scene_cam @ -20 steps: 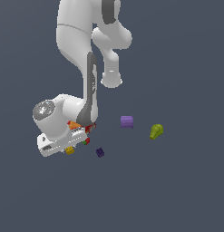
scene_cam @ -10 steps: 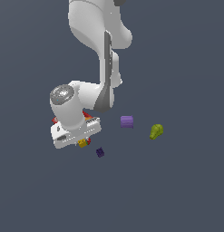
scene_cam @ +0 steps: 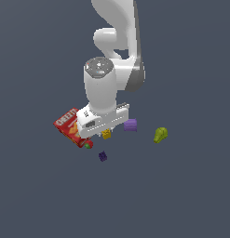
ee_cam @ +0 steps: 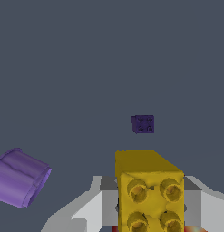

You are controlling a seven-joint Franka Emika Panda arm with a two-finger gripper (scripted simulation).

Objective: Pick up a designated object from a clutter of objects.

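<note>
The tiny yellow-orange cube point(scene_cam: 106, 134) with dark round holes sits between my fingers, right under the white hand. In the wrist view the cube point(ee_cam: 149, 190) fills the lower middle, with a grey finger point(ee_cam: 106, 204) pressed on each side. My gripper point(scene_cam: 106, 135) is shut on it, also seen in the wrist view point(ee_cam: 150, 206). It hangs just to the exterior view's right of the red Cheez-It box point(scene_cam: 70, 126). The tiny dark-purple cube point(scene_cam: 103, 156) lies a little below it in the exterior view and also shows in the wrist view point(ee_cam: 143, 123).
A purple cup point(scene_cam: 130, 124) lies close to the exterior view's right of the gripper and shows in the wrist view point(ee_cam: 20, 177). An olive-green lump point(scene_cam: 160, 135) lies further right. A tiny red-green piece point(scene_cam: 88, 145) sits at the red box's lower corner.
My gripper has moved to the exterior view's right and slightly up, and the yellow cube has moved with it. The red box, hidden behind the hand before, now shows.
</note>
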